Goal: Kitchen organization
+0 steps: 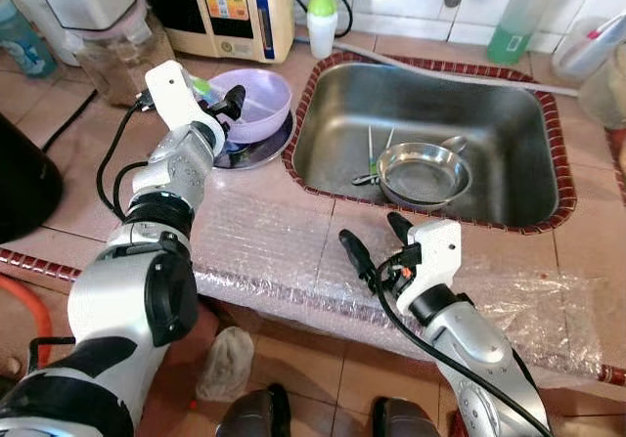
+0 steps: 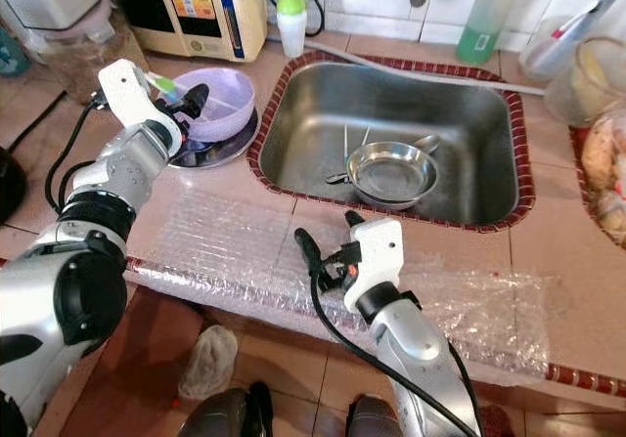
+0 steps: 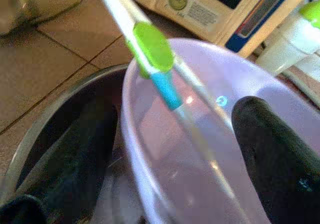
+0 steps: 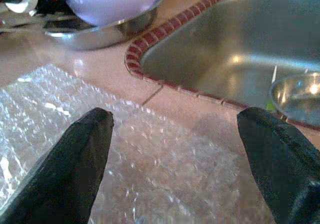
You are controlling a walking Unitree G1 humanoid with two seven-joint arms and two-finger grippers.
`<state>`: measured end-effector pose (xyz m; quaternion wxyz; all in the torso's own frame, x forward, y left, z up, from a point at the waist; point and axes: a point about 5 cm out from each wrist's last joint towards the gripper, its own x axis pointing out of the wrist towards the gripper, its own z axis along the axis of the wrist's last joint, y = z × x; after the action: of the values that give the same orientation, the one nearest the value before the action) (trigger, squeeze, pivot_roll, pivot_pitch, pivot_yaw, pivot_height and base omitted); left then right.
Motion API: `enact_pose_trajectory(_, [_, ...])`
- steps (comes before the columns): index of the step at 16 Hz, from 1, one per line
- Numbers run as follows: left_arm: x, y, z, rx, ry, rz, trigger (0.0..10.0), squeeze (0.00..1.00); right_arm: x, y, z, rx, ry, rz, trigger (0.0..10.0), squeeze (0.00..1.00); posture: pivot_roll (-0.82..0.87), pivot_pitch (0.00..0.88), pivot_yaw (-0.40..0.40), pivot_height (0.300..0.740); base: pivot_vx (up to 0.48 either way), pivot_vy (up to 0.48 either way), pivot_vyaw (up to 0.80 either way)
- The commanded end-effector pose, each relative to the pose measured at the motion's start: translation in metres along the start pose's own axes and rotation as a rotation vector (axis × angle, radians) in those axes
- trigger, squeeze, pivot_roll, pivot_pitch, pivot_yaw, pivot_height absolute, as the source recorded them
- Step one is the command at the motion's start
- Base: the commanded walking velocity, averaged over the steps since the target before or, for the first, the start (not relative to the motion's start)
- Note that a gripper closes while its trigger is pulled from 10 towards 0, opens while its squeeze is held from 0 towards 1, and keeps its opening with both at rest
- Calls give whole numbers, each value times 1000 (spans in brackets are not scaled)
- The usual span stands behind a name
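The left gripper (image 1: 227,114) sits in the upper left of the left eye view, at the near rim of the lilac plastic bowl (image 1: 256,100). In the left wrist view its two black fingers (image 3: 272,154) straddle that rim, one inside the bowl and one outside, set fairly wide and not yet closed. A toothbrush-like utensil (image 3: 150,48), white with green and blue parts, lies across the bowl's rim, its long axis running from beyond the far edge down toward the finger inside.

The bowl rests in a shallow steel plate (image 1: 269,149) on the tiled counter (image 1: 88,183), just left of the sink (image 1: 509,163).

The right gripper (image 1: 377,241) hovers at lower centre over a sheet of bubble wrap (image 1: 264,232) on the counter's front edge, fingers spread wide and holding nothing.

Inside the sink lies a small steel pan (image 1: 424,175) with a spoon beside it. The pan lies up and slightly right of the right gripper, so that arm is the nearer one to it, while the bowl belongs plainly to the left. I judge the next move on the left to be a pinch on the loose utensil, which could slide or tip out.
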<state>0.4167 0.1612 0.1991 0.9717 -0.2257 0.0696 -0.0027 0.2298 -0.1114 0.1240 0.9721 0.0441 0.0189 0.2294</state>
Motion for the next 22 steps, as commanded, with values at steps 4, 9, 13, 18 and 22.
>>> enact_pose_trajectory(4, [1, 4, 12, 16, -50, 45, 0, 0, 0, 5, 3, 0, 1, 11, 10000, 0, -161, 208, 90, 740, 0, 0, 0])
enact_pose_trajectory(9, [0, 5, 3, 24, -39, 78, 0, 0, 6, 6, 3, 2, -1, 24, 10000, 0, -141, 191, 85, 740, 0, 0, 0])
enact_pose_trajectory(13, [-2, 7, 0, 24, -39, 128, 627, 0, 10, 4, 4, -1, -5, 29, 10000, 0, -134, 182, 86, 740, 0, 0, 0])
enact_pose_trajectory(18, [-8, -6, -12, 60, -61, 127, 667, 0, 15, 8, 7, 18, -24, 68, 10000, 0, -121, 171, 86, 740, 0, 0, 0])
enact_pose_trajectory(22, [-22, -9, -25, 117, -90, 139, 0, 0, 23, 16, 20, 46, -63, 197, 10000, 0, -94, 157, 80, 740, 0, 0, 0])
